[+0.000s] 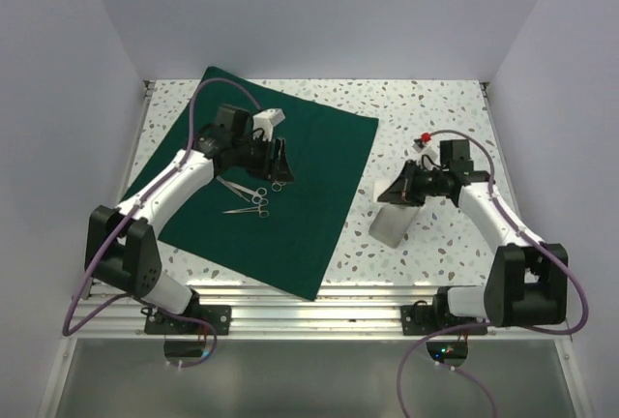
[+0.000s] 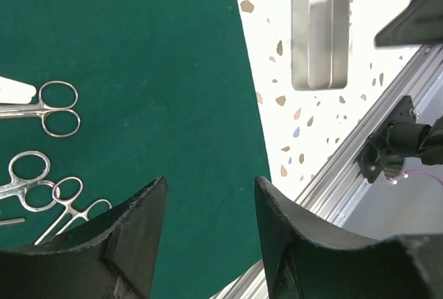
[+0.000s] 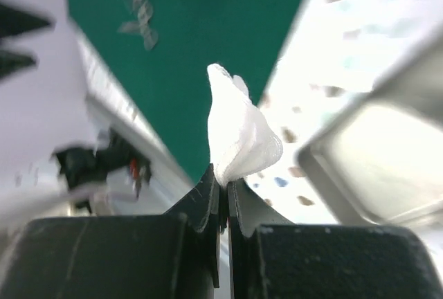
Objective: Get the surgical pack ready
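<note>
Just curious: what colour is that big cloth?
The cloth is plain dark green; the top view shows it best.

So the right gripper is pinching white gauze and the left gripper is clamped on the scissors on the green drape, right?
Not quite. The left gripper is open and holds nothing; the scissors lie free on the green drape, as the left wrist view shows. The right gripper does pinch the white gauze.

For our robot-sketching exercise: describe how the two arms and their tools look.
Both the left arm and right arm have white links between chunky black joints. A purple cable loops along each. The left tool and right tool are matte black, with two wedge-shaped fingers tapering to the tips.
</note>
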### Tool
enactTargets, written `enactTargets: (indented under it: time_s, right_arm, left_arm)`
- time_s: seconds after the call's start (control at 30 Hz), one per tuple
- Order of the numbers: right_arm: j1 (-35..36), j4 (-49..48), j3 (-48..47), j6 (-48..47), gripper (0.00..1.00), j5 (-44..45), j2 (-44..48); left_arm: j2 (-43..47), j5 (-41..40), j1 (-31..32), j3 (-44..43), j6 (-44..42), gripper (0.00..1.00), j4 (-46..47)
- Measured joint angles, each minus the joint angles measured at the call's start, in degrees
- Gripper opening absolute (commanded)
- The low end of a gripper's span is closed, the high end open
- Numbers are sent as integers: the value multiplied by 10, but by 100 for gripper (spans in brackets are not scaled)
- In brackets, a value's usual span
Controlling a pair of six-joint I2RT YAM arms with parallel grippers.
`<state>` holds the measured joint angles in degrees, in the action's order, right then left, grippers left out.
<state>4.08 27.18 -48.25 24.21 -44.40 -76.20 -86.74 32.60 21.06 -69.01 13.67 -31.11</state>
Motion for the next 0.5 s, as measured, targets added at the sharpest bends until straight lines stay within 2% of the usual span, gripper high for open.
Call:
enactTargets:
  time_s: [0.17, 0.5]
  right_arm:
    - [-82, -3, 21, 24, 0, 76, 3]
    - [-115, -60, 28, 40, 0, 119, -66]
  left_arm:
    - [-23, 2, 1, 6, 3, 56, 2]
    - [-56, 30, 1, 9, 3, 55, 13]
